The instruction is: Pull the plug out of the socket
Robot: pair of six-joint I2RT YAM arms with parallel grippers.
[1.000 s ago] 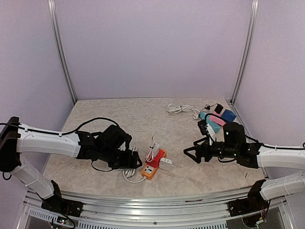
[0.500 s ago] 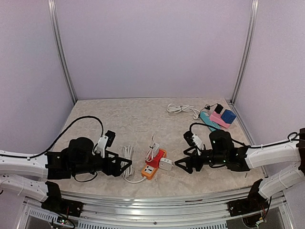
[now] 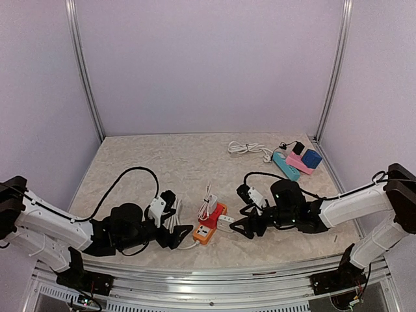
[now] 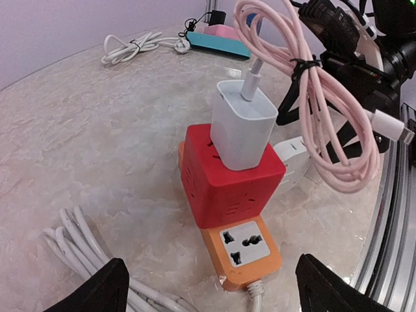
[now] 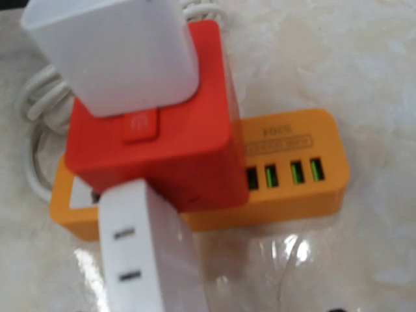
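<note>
An orange power strip (image 3: pixel 205 233) lies near the table's front with a red cube socket (image 3: pixel 214 214) on it. A white charger (image 3: pixel 210 200) with a looped pink cable (image 4: pixel 325 97) stands on the cube's top. A second white plug (image 3: pixel 226 223) sticks out of the cube's right side. My left gripper (image 3: pixel 179 236) is open just left of the strip's cord end; in the left wrist view its gripper (image 4: pixel 214 292) has fingertips (image 4: pixel 97 292) wide of the strip (image 4: pixel 244 250). My right gripper (image 3: pixel 239 221) stands open at the side plug (image 5: pixel 146 253); its fingers are hidden in the right wrist view.
A white cord bundle (image 3: pixel 174 221) lies under and behind my left gripper's fingers. At the back right sit a teal strip (image 3: pixel 286 166), a pink block (image 3: pixel 299 161), a blue block (image 3: pixel 312 158) and a coiled white cable (image 3: pixel 247 148). The metal rail (image 3: pixel 208 273) borders the front.
Only the right arm has closed in on the power strip: the left gripper rose a little near its cord end, and the right gripper moved left up to the white side plug.
</note>
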